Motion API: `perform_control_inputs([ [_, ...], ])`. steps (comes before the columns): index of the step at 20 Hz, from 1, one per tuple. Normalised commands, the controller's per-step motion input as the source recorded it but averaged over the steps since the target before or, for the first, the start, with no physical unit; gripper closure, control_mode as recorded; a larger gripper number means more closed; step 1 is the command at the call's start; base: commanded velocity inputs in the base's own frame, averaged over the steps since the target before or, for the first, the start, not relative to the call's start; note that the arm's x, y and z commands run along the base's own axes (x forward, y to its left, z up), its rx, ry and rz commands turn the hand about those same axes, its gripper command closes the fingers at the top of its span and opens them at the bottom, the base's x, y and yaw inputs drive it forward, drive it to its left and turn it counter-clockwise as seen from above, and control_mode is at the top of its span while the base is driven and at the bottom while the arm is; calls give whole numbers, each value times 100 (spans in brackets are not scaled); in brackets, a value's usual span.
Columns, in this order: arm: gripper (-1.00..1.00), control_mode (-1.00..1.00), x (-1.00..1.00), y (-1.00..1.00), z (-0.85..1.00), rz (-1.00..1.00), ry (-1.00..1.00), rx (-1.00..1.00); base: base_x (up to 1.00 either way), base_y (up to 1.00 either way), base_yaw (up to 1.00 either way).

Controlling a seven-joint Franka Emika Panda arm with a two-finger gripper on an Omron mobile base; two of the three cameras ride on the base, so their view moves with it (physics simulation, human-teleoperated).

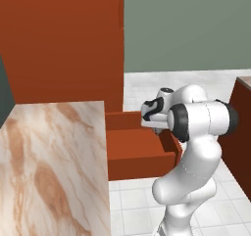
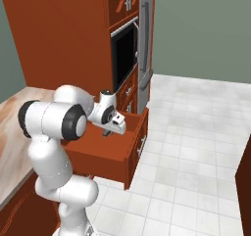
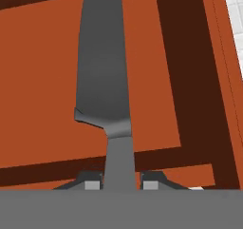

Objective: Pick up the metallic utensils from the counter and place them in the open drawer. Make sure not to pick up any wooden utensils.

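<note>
One knife [image 3: 105, 76] hangs between the two fingertips [image 3: 93, 181] in the hand view, its grey blade running away from the gripper [image 3: 121, 183] and over the drawer [image 3: 42, 90] floor. The fingers sit close on either side of the narrow grey handle below the blade, so the gripper is clamped on the knife. The handle shows in that view.

Both base views put the gripper [image 1: 158, 128] above the drawer [image 1: 139, 152], which stands pulled out from the red-brown base beside the counter [image 1: 54, 161]. From the left, the hand is over the drawer's right part, near its side wall. From the right, the gripper [image 2: 109, 130] points down into the drawer [image 2: 110, 154], just behind the flat front with its silver bar handle [image 2: 142, 144]. The knife itself is too small to make out in either base view.

Past the drawer, a tall red-brown cabinet [image 2: 63, 39] rises with a dark oven [image 2: 125, 59] set into its face. White floor tiles [image 2: 196, 132] spread out on the drawer's far side.
</note>
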Motion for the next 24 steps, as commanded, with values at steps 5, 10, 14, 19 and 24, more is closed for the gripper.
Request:
perform_control_inputs([
  [5, 100, -100, 10, 13, 22, 7, 0, 2, 0, 0, 0],
  [10, 100, -100, 42, 15, 3, 6, 5, 3, 0, 0, 0],
  [14, 100, -100, 52, 21, -23, 5, 14, 1, 0, 0, 0],
  [19, 100, -100, 20, 4, -29, 2, 3, 0, 0, 0, 0],
  [24, 100, -100, 7, -1, -24, 0, 0, 0, 0, 0, 0],
])
